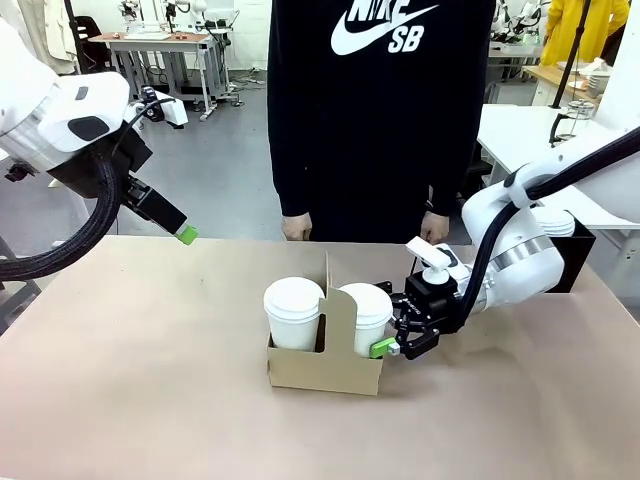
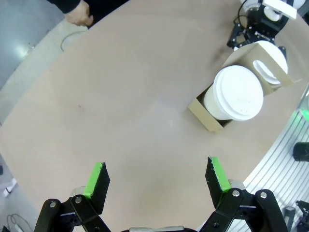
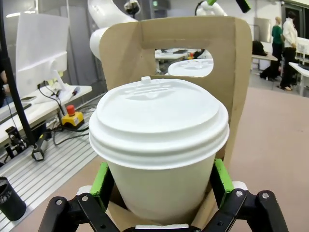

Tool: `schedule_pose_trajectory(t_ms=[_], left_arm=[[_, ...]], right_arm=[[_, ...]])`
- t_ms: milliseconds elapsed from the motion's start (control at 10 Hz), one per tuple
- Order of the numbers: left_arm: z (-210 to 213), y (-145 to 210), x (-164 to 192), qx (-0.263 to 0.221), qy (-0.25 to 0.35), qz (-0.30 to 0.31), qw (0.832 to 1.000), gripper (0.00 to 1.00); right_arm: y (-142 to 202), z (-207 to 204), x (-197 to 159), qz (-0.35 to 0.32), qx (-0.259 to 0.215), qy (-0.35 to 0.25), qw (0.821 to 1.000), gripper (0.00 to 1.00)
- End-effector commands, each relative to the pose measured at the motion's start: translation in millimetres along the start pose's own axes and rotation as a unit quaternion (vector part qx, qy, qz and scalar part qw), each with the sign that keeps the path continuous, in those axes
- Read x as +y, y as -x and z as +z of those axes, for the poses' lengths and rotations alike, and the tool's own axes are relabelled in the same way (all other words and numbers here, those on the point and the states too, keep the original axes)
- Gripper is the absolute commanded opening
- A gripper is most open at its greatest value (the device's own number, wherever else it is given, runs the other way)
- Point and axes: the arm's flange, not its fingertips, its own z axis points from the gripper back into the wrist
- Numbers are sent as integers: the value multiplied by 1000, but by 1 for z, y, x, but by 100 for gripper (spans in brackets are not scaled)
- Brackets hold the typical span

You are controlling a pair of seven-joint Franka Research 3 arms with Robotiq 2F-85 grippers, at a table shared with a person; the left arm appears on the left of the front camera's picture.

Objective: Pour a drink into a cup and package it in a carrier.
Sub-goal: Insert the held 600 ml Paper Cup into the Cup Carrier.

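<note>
Lidded cup (image 3: 159, 145) seated in carrier (image 1: 325, 365), between open right jaws, left jaws apart, raised well clear

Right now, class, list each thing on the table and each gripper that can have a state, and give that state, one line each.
Carrier: upright on the table, both slots filled.
Left cup: lidded, seated in the carrier.
Right cup: lidded, seated in the carrier, between the right gripper's pads.
Right gripper: jaws around the right cup.
Left gripper: jaws open, empty, above the table.

White "NIKE SB" w/ swoosh logo on person's black top (image 1: 380, 110); no other legible txt.
</note>
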Motion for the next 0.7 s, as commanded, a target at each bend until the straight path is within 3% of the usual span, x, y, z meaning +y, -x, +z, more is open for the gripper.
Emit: schedule_pose_trajectory(t_ms=[0, 300, 600], left_arm=[[2, -2, -2, 3, -2, 5, 1000, 100], [2, -2, -2, 3, -2, 5, 1000, 100], [2, -2, -2, 3, -2, 5, 1000, 100]], right_arm=[[-10, 13, 12, -3, 21, 13, 1000, 100], [-27, 38, 25, -8, 29, 41, 999, 100], [-79, 95, 79, -46, 73, 172, 981, 100]])
